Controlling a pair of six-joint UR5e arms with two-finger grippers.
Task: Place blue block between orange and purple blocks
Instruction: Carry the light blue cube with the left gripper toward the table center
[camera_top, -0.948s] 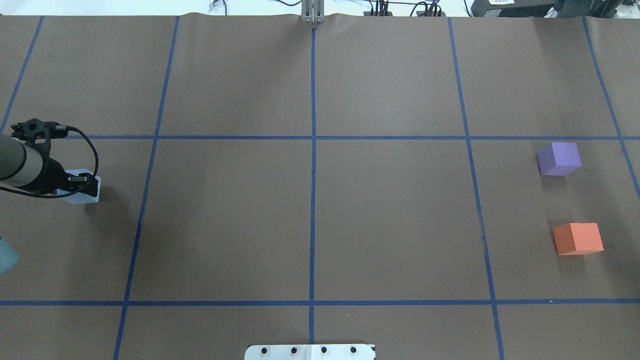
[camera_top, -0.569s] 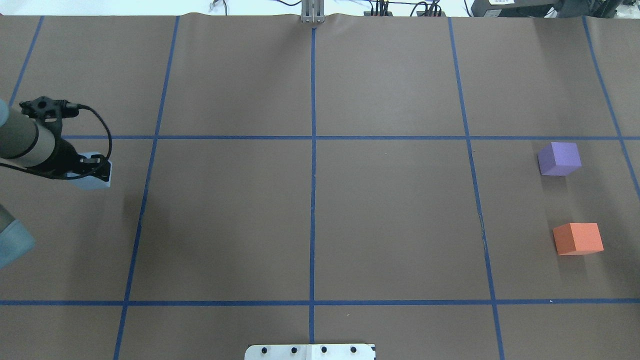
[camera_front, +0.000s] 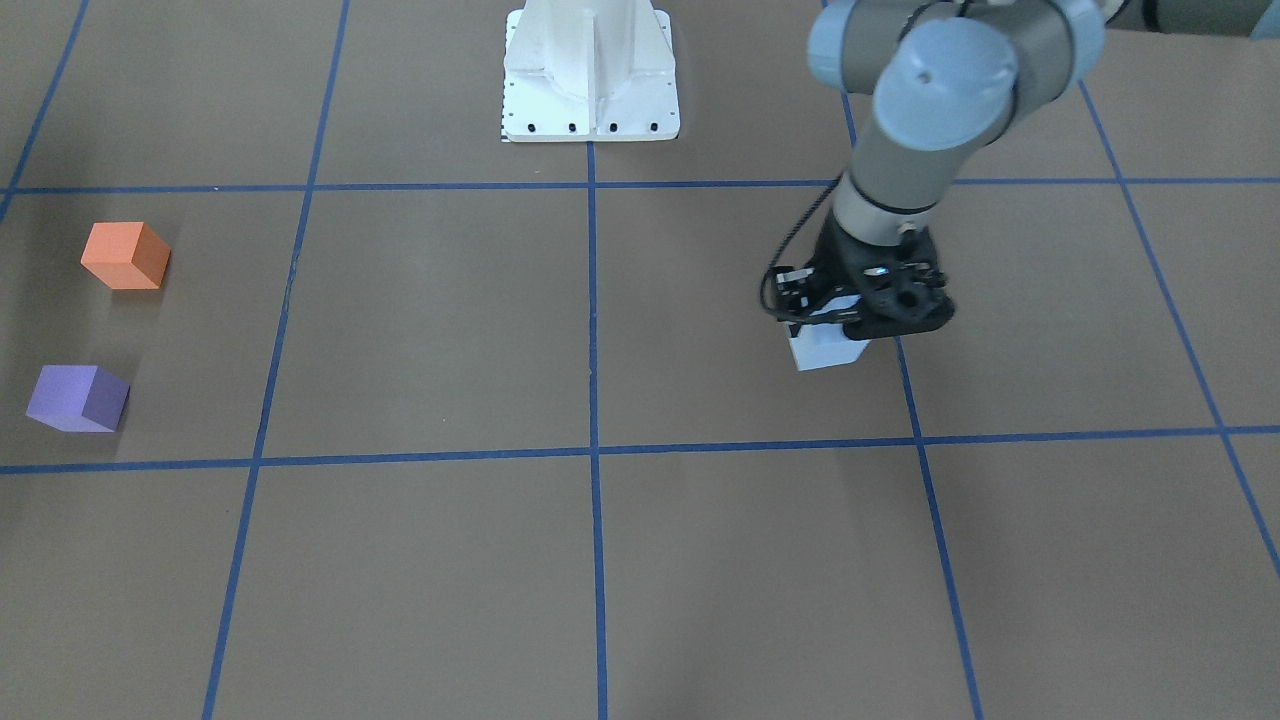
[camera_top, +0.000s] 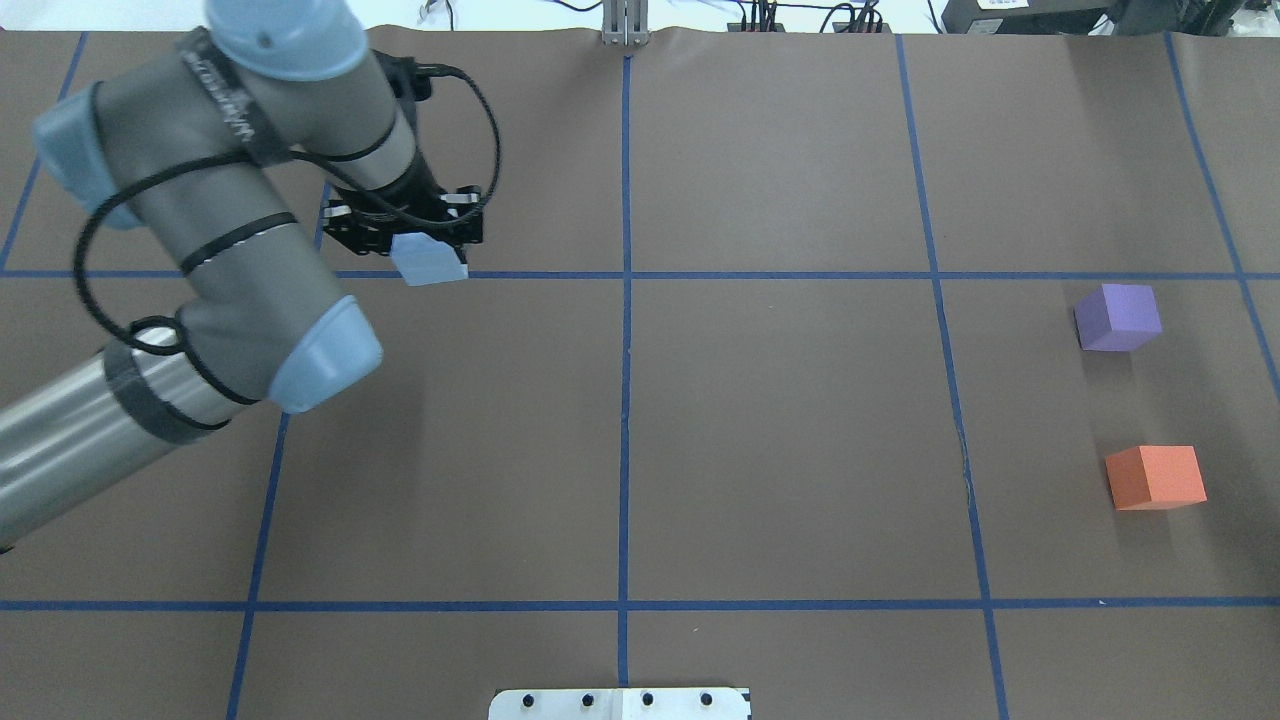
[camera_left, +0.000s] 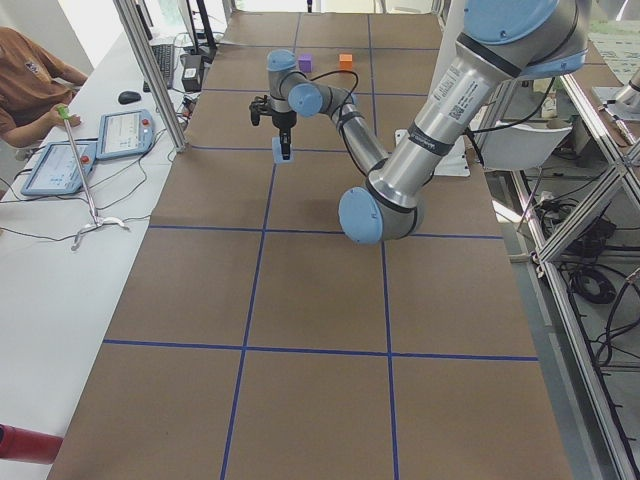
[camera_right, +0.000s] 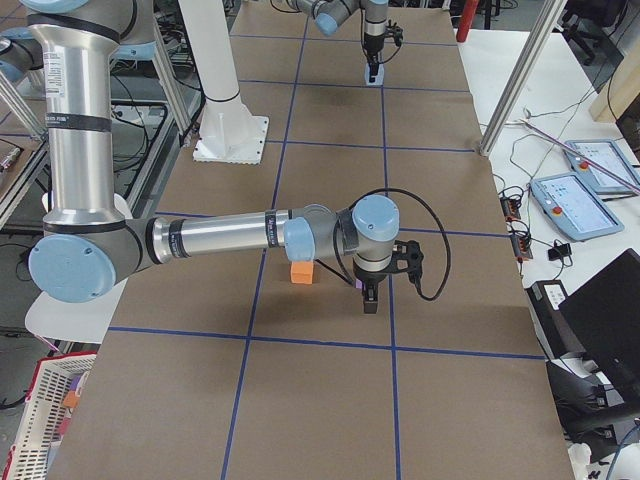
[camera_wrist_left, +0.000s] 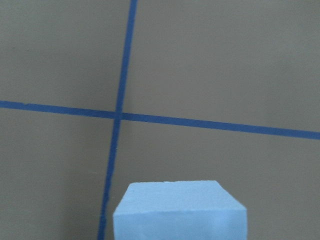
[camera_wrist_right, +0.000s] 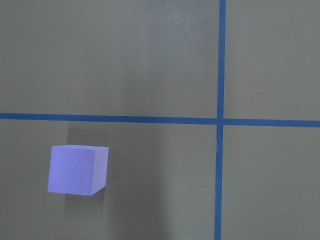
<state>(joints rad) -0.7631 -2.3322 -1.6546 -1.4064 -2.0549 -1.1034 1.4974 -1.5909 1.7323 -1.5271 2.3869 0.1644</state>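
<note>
My left gripper (camera_top: 430, 243) is shut on the light blue block (camera_top: 430, 262) and holds it well above the table, over a tape line left of centre. The pair also shows in the front view, gripper (camera_front: 835, 322) and block (camera_front: 825, 350), and the block fills the bottom of the left wrist view (camera_wrist_left: 180, 210). The purple block (camera_top: 1118, 316) and the orange block (camera_top: 1156, 477) sit far right, a gap between them. My right gripper (camera_right: 368, 297) shows only in the right side view, near the orange block (camera_right: 301, 272); I cannot tell whether it is open. The right wrist view looks down on the purple block (camera_wrist_right: 77, 170).
Brown paper with blue tape grid lines (camera_top: 625, 400) covers the table. The white robot base plate (camera_front: 590, 80) stands at the robot's edge. A metal post (camera_left: 150, 70) and a desk with tablets (camera_left: 120, 130) lie beyond the far side, with a seated person.
My left arm has swung from the table's far left edge towards the middle and the far side, carrying the blue block. The purple and orange blocks have not moved.
</note>
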